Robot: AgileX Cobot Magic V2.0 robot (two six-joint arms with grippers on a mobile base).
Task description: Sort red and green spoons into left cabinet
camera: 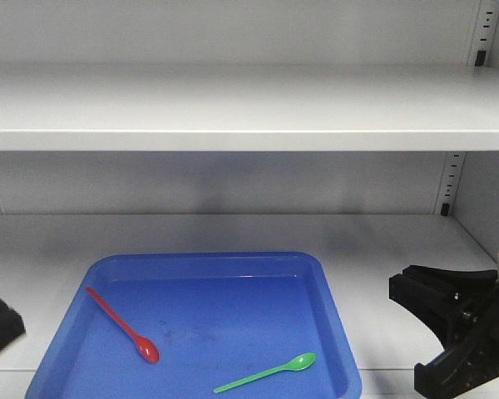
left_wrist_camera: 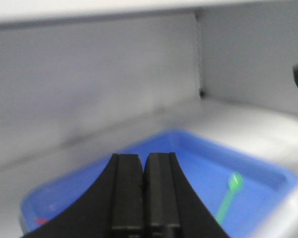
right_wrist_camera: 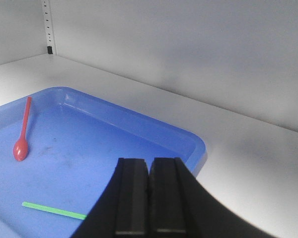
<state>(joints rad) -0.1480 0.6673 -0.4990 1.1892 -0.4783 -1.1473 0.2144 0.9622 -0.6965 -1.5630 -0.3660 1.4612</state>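
The grey shelf of the left cabinet held a blue tray at the bottom middle, with the red spoon and green spoon already inside, so both the left gripper and right gripper, pressed together and holding nothing, probably just needed to pull away.

Red spoon flat in blue tray on cabinet shelf, left side; green spoon flat, tray's front-right.

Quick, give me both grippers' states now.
Left gripper: closed, holding nothing.
Right gripper: closed, holding nothing.
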